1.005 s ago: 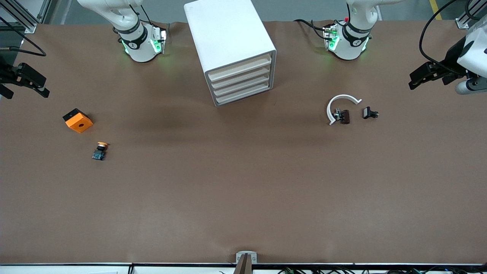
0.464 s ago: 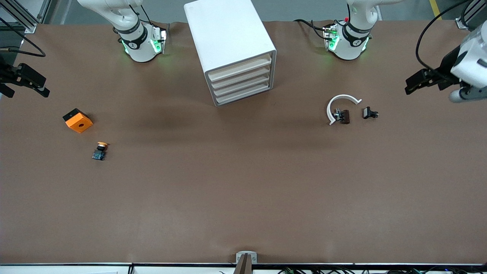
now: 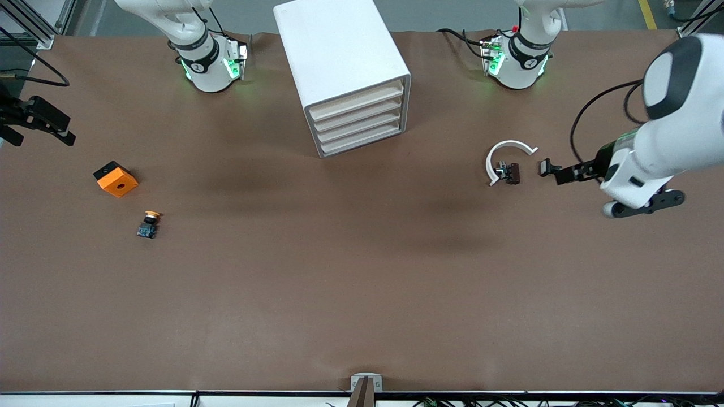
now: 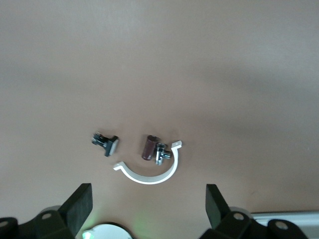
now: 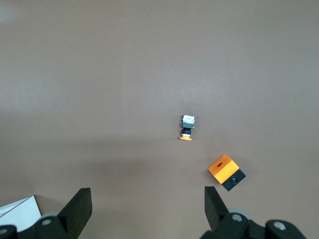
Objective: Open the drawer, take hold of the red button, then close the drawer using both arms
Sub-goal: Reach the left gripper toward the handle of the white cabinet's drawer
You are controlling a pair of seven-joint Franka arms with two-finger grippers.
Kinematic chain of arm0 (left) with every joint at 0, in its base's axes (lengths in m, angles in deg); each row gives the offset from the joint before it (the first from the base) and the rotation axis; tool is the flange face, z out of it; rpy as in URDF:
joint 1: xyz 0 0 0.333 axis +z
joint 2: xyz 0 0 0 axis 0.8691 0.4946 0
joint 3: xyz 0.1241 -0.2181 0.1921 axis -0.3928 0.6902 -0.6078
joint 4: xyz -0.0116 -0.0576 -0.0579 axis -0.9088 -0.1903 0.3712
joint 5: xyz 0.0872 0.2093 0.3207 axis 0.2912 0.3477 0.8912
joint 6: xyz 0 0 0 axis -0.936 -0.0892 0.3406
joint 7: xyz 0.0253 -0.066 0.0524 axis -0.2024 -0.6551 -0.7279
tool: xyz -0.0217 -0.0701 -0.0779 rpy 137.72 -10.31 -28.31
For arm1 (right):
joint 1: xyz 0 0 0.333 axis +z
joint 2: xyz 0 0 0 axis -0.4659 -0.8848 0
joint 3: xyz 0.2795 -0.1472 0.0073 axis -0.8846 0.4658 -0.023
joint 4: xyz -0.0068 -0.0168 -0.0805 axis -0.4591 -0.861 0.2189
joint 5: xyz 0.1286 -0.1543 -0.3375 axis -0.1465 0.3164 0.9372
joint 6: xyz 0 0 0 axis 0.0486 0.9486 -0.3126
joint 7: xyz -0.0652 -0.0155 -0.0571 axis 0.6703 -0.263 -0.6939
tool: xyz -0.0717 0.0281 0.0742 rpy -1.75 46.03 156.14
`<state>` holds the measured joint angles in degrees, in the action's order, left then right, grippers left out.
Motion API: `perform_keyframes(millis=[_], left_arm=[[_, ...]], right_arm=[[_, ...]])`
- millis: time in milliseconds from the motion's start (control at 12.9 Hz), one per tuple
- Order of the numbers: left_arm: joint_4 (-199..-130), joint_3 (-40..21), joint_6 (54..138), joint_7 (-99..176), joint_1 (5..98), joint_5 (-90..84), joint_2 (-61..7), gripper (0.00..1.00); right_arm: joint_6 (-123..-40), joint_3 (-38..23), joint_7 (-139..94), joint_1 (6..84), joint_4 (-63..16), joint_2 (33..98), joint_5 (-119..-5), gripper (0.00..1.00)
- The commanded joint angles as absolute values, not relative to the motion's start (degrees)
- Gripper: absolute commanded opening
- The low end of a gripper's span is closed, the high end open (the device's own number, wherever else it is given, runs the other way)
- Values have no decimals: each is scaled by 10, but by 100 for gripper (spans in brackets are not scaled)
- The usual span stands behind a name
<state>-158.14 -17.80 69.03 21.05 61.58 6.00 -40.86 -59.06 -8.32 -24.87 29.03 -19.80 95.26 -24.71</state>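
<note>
Cabinet [image 3: 339, 56] up top at centre frame, glossy white and boxy, all four cream drawers [image 3: 357, 117] flush and shut. Left gripper [image 3: 561, 175] hangs at mid-height just beside a small black part [image 3: 546, 167], near a white curved band [image 3: 506, 148] and a brown cylinder [image 3: 512, 173]. Right gripper [image 3: 62, 129] waits at the frame's edge above an orange cube [image 3: 116, 179] and a yellow-capped button [image 3: 149, 223].

Left wrist view: fingers [image 4: 79, 204] spread wide, with band [image 4: 149, 177], cylinder [image 4: 148, 147] and black part [image 4: 106, 143] on matte brown paper.

Right wrist view: fingers [image 5: 79, 206] wide too, cube [image 5: 225, 171] near the button [image 5: 187, 127].
</note>
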Motion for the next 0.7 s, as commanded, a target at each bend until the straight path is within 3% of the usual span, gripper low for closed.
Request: perform_keyframes(millis=[0, 618], left_arm=[[-1560, -171, 692, 109, 603, 48, -353, 100], [-1520, -171, 696, -359, 514, -53, -185, 100]], right_arm=[[-590, -87, -256, 284, -189, 947, -255, 100], [-587, -89, -251, 288, -181, 935, -254, 100]])
